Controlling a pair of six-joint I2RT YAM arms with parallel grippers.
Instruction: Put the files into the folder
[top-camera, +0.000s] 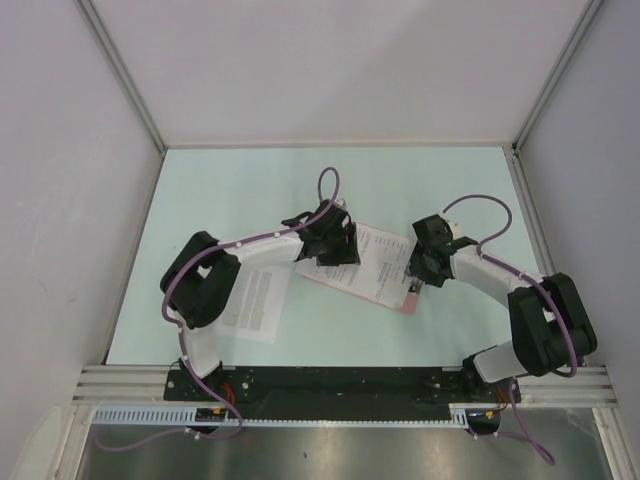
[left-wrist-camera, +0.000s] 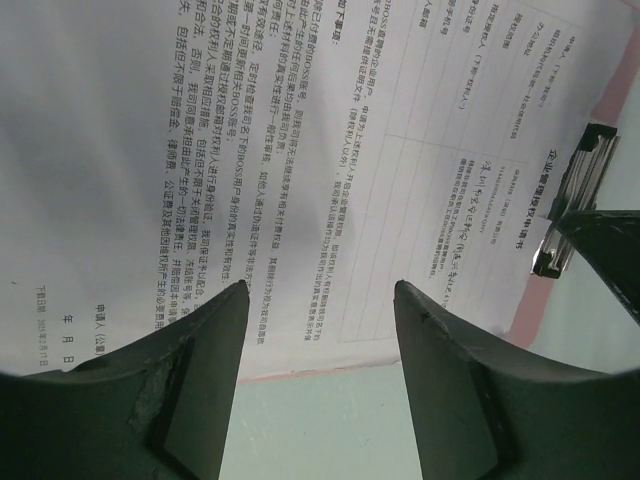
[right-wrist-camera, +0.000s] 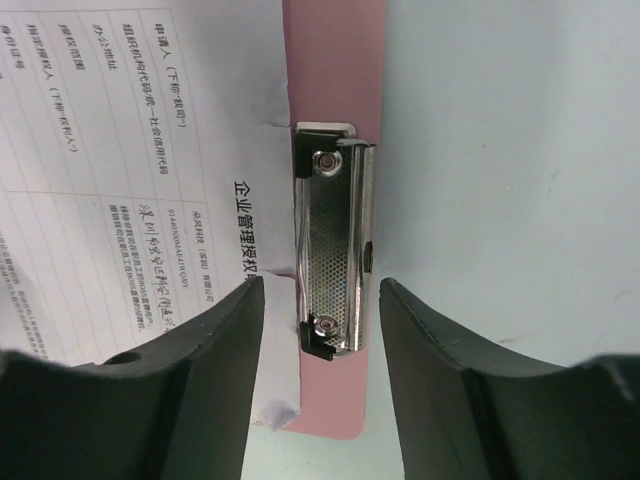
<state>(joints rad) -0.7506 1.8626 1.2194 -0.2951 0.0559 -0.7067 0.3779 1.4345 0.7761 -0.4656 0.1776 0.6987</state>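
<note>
Left claw (left-wrist-camera: 320, 288) and right claw (right-wrist-camera: 322, 285) gape, files (left-wrist-camera: 200, 150) hiding most of the pink folder (right-wrist-camera: 330, 60)

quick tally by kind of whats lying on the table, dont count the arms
pink clipboard: 1
metal clip: 1
printed paper sheets: 2 that show apart, one on the clipboard, one on the bare table to its left; cannot tell if more are stacked under either
total: 4
</note>
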